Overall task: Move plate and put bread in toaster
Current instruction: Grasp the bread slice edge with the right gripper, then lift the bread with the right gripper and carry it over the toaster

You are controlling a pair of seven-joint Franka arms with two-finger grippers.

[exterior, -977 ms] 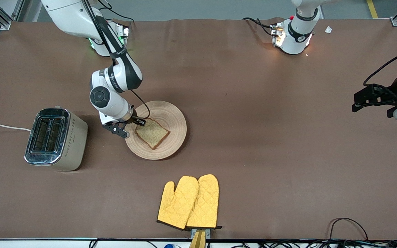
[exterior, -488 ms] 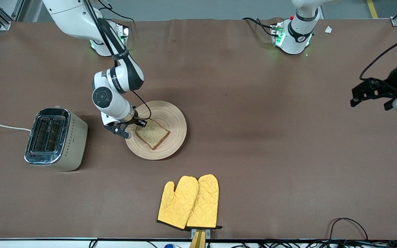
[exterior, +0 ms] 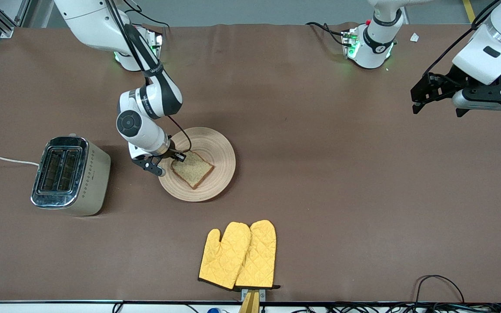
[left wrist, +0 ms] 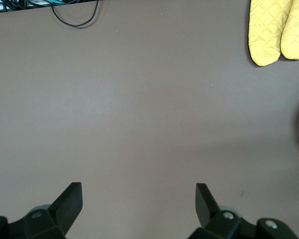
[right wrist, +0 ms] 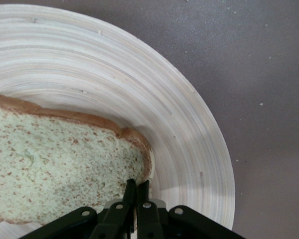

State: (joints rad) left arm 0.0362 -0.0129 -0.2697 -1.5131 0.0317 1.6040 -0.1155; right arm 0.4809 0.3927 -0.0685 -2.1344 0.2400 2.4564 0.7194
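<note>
Bread (exterior: 192,168) edge pinched by right hand (exterior: 168,161) on plate (exterior: 215,150).

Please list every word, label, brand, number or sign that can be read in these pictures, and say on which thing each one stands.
No text can be read.
Right arm: white lettering on a black band, too small to read.
Toaster: a small dark mark and a row of diamond marks on its side; no letters legible.
Plate, bread, mitts: no writing.
</note>
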